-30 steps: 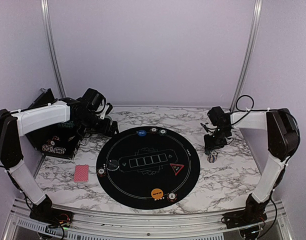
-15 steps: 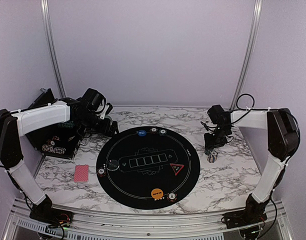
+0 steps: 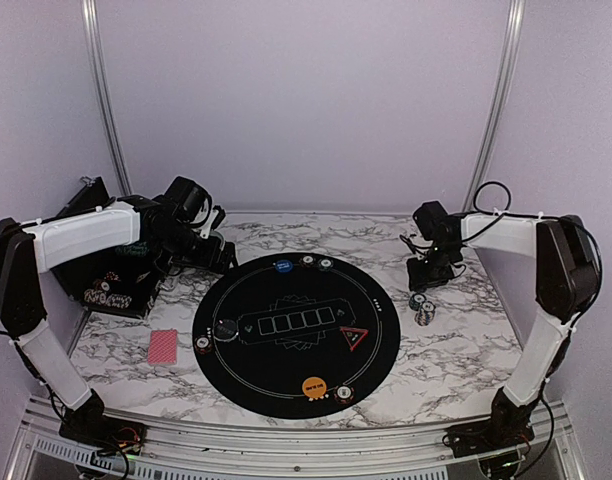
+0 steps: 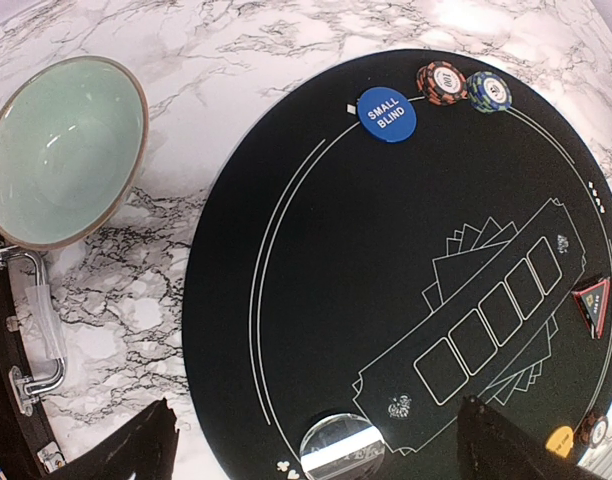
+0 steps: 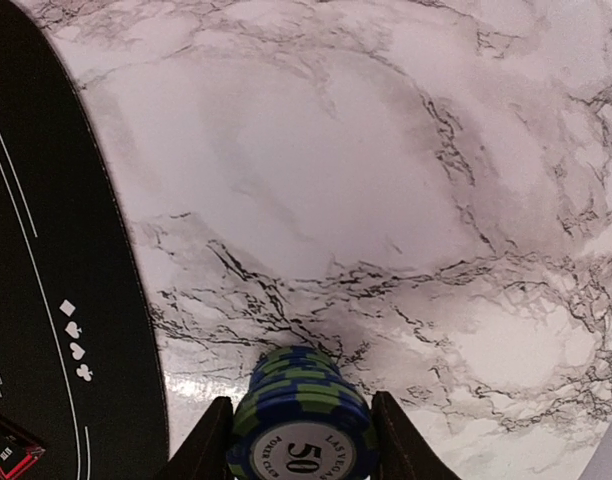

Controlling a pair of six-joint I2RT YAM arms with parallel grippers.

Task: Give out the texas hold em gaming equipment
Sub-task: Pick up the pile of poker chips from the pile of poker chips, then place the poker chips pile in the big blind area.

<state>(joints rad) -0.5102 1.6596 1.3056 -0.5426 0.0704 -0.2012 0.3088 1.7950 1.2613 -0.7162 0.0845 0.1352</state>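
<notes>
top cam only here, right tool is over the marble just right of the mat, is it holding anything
Observer: yes, the right wrist view shows the right tool closed on a short stack of blue-and-green chips, the top one marked 50.
Operator: what does the blue disc at the far edge of the mat say
Observer: the left wrist view reads it as SMALL BLIND.
Operator: anything on the far left that i cant see
Observer: an empty teal bowl sits on the marble just off the mat's edge.
</notes>
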